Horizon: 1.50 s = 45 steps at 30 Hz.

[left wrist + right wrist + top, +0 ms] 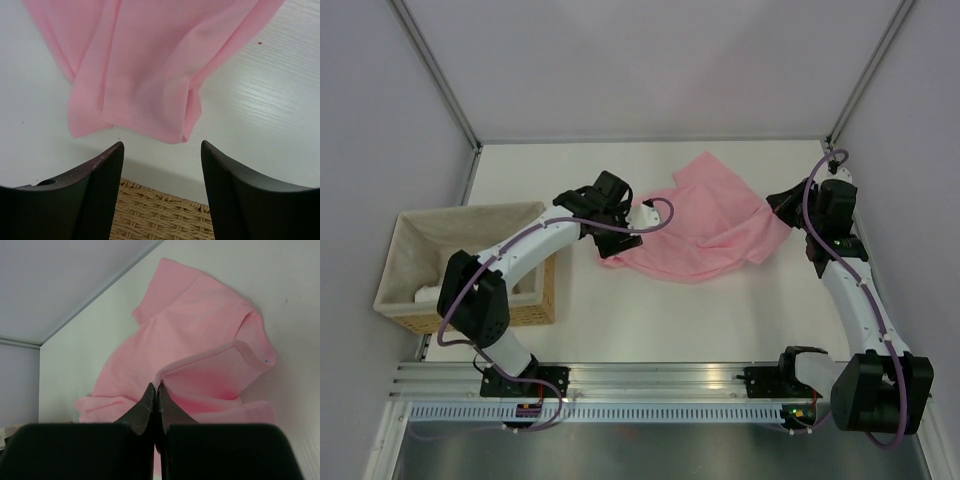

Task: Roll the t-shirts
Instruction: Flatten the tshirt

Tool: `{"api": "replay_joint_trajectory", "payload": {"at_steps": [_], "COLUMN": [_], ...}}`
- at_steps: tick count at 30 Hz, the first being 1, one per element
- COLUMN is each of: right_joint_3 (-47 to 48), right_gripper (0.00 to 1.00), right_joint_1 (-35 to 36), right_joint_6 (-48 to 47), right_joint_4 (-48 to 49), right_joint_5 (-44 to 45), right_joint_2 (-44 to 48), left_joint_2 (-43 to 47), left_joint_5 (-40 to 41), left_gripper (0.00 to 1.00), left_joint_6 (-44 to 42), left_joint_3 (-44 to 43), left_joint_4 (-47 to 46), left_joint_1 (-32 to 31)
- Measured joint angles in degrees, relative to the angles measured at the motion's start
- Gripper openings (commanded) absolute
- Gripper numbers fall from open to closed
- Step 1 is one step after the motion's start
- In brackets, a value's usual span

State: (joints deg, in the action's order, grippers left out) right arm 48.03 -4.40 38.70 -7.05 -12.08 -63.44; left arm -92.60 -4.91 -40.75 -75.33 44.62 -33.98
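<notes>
The soft light-pink short-sleeved t-shirt (pixel 705 225) lies crumpled near the middle of the white table (pixel 650 320), towards its far side. It is bunched and folded over itself, not spread flat, so I judge the rolling proper has not begun and the work in hand is straightening the cloth.

The right gripper (pixel 156 386) is at the shirt's right edge with its jaws pressed fully together. A ridge of pink fabric rises straight from the tips and tents up towards a hemmed edge, which suggests a pinch of cloth is caught between them. The tips hide the contact itself, so how much fabric is in the bite I cannot tell. Holding that edge makes sense — it gives one fixed corner to pull against while the rest is drawn out.

The left gripper (pixel 162 145) is at the opposite, left edge. Its jaws stand well apart with nothing between them. The shirt's loose lower hem hangs in folds just ahead of the dark fingers (pixel 100 190), near but not touching. Open and aimed at that hem, it looks placed to take a fresh hold there.

The woven wicker basket with a pale cloth lining (pixel 535 300) sits at the table's left, beside the left arm — its rim shows under the left wrist camera. It stands apart from the shirt. A low approach on that side risks brushing it.
</notes>
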Motion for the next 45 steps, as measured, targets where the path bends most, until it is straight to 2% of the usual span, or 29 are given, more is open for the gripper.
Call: {"api": "replay_joint_trajectory", "payload": {"at_steps": [5, 7, 10, 11, 12, 18, 21, 24, 28, 30, 32, 34, 36, 40, 42, 44, 45], "right_joint_3": [-0.5, -1.0, -1.5, -1.6, -1.6, -1.6, 1.4, 15.5, 42.3, 49.9, 52.1, 50.2, 44.5, 23.7, 14.1, 4.6, -0.2], "right_gripper": [0.00, 0.00, 0.00, 0.00, 0.00, 0.00, 0.00, 0.00, 0.00, 0.00, 0.00, 0.00, 0.00, 0.00, 0.00, 0.00, 0.00], "right_joint_1": [0.0, 0.0, 0.0, 0.0, 0.0, -0.1, -0.7, -1.6, -2.9, -3.4, -3.7, -3.7, -3.7, -3.7, -3.8, -3.8, -3.8], "right_joint_6": [-0.9, -1.2, -1.5, -1.6, -1.7, -2.7, -2.8, -3.2, -4.0, -4.0, -4.0, -3.9, -3.7, -2.8, -2.3, -1.4, -0.9], "right_joint_4": [0.3, 0.2, 0.2, 0.2, 0.2, 0.2, -0.2, -4.5, -8.1, -7.6, -6.4, -4.5, -2.1, 2.4, 3.2, 2.6, 3.1], "right_joint_5": [0.1, 0.2, 0.2, 0.2, 0.2, 0.8, 1.2, 1.1, 1.0, 1.2, 1.5, 1.6, 1.6, 3.0, 4.0, 4.7, 5.1], "right_joint_2": [0.2, 0.4, 0.5, 0.5, 0.5, 0.4, -2.6, -12.5, -25.7, -26.7, -24.4, -19.8, -13.9, -1.5, 2.3, 4.5, 5.2], "left_joint_2": [-4.4, -6.6, -10.3, -11.0, -11.7, -11.6, -11.6, -11.7, -13.3, -13.2, -11.4, -7.6, -3.1, 5.3, 6.8, 7.5, 7.6], "left_joint_5": [-0.1, 0.6, 2.6, 3.3, 3.8, 9.5, 12.9, 17.7, 23.3, 24.5, 24.4, 23.7, 21.7, 16.1, 13.1, 9.6, 7.7], "left_gripper": [0.69, 0.66, 0.40, 0.16, 0.03, 0.02, 0.02, 0.02, 0.03, 0.04, 0.04, 0.03, 0.03, 0.02, 0.02, 0.15, 0.39], "left_joint_6": [0.1, 0.2, 0.6, 0.9, 1.2, 1.6, 2.7, 3.1, 3.5, 3.7, 3.9, 4.4, 4.7, 5.0, 4.9, 3.8, 2.6], "left_joint_3": [0.0, 0.0, 0.0, 0.0, 0.0, -1.0, -5.3, -14.9, -36.1, -44.4, -47.2, -44.7, -38.0, -17.0, -7.5, 2.9, 7.8], "left_joint_4": [-0.6, -1.5, -3.1, -3.3, -3.4, -6.6, -8.8, -10.8, -14.6, -17.6, -20.2, -22.6, -23.8, -26.4, -26.7, -26.0, -25.3], "left_joint_1": [0.3, 0.5, 0.5, 0.5, 0.5, 1.4, 3.5, 6.5, 10.0, 11.5, 12.5, 13.2, 13.3, 13.2, 13.2, 13.2, 13.2]}}
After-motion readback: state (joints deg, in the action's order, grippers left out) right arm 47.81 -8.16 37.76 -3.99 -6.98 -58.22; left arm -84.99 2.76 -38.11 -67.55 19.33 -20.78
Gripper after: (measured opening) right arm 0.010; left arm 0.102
